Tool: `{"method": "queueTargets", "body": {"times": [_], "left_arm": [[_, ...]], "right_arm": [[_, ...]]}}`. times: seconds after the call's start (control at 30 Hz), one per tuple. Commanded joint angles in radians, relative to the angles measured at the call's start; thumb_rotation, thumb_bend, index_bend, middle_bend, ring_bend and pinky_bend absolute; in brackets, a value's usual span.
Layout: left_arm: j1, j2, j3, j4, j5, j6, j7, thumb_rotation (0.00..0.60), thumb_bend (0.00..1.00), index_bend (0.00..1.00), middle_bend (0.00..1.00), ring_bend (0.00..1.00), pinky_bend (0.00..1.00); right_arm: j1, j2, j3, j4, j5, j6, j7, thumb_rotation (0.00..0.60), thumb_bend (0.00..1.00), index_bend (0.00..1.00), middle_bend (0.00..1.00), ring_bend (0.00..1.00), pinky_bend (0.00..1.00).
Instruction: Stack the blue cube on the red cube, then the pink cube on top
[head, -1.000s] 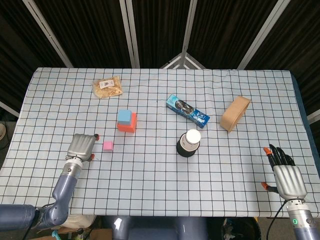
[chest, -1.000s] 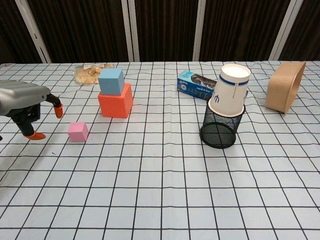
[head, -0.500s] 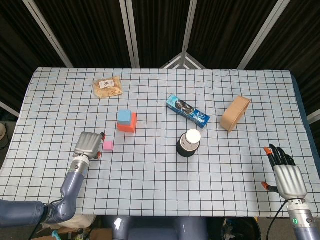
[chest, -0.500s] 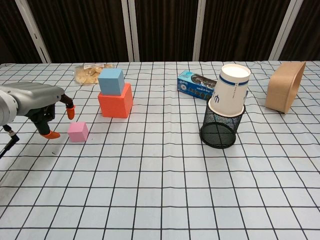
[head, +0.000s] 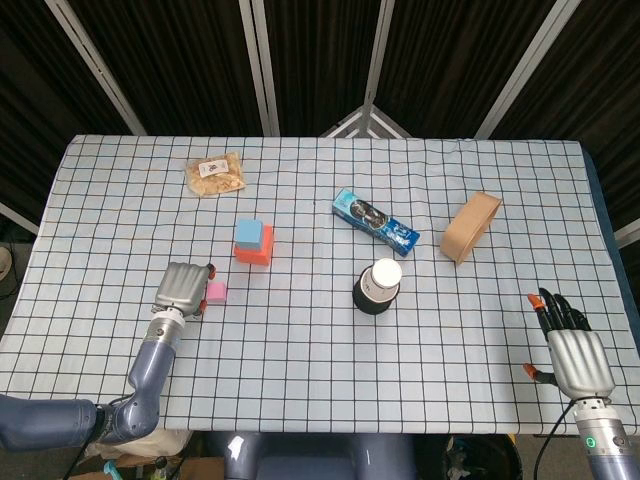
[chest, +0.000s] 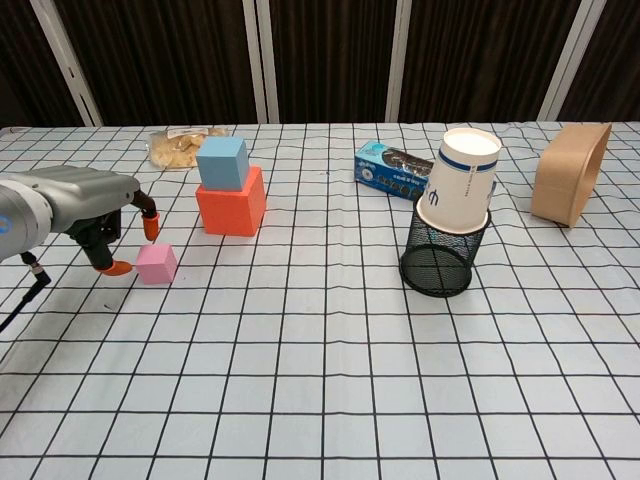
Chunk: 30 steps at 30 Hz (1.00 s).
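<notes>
1. Right hand: lies at the near table edge, fingers spread, holding nothing, unmoved over the last second.
2. Left hand: has slid rightward until its orange fingertips bracket the pink cube; fingers apart, not yet gripping, contact uncertain. The pick-up for the second stacking step is judged imminent.
3. Blue cube: already sits on the red cube, just beyond the pink one, so the first step is complete.
</notes>
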Motion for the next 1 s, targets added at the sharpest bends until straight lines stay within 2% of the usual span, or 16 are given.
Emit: {"method": "queueTargets", "body": {"times": [0.03,1.0], "left_arm": [[-0.001,-0.004,-0.001,0.004,-0.001,-0.001,0.003,0.600,0.35,0.35,0.95,0.82,0.85],[-0.001,-0.033,-0.007,0.027,0.003,-0.002,0.020,0.600,0.35,0.37,0.95,0.82,0.85]], "right_arm": [[0.000,0.000,0.000,0.001,0.001,-0.001,0.000,0.600,0.11,0.00,0.00,0.00,0.17],[0.003,-0.001,0.000,0.008,-0.004,-0.003,0.010,0.600,0.11,0.00,0.00,0.00,0.17]]}}
